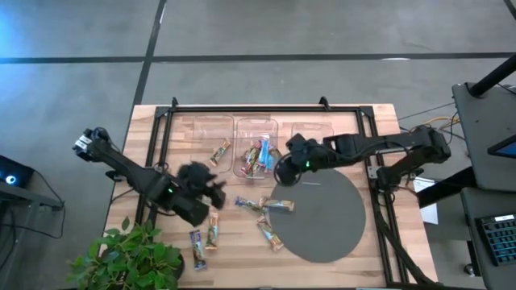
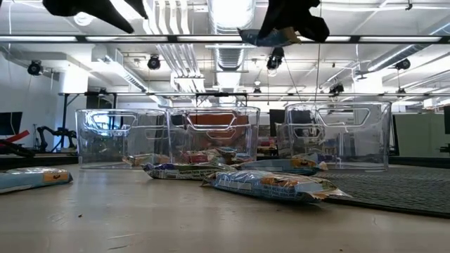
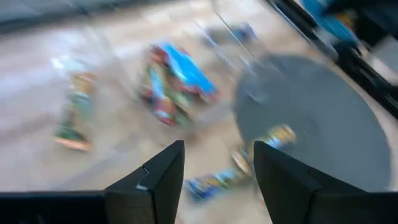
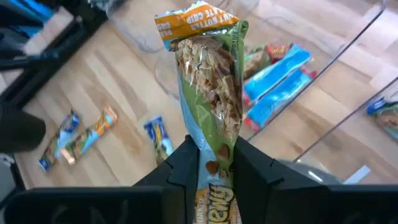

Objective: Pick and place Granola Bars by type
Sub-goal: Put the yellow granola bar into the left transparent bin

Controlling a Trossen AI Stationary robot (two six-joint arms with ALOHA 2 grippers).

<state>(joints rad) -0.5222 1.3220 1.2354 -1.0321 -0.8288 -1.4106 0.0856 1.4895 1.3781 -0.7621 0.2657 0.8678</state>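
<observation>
The right gripper (image 4: pixel 210 163) hangs above the surface (image 1: pixel 322 270) near the middle bin (image 1: pixel 255 141), its fingers pinched on a green-wrapped granola bar (image 4: pixel 208 93) that sticks up between them. In the low view that same bar (image 2: pixel 271 35) dangles from the gripper high over the row of clear bins. The middle bin already holds a small heap of bars (image 1: pixel 258 157), blue ones among them. One bar (image 1: pixel 219 151) lies inside the left bin (image 1: pixel 201 129). More bars are scattered loose: a few (image 1: pixel 264 205) at the edge of the round grey mat (image 1: pixel 330 217), and two (image 1: pixel 203 235) on the bare wood close to the left arm. The left gripper (image 3: pixel 214 168) hovers over that wood with its fingers spread apart and nothing between them.
</observation>
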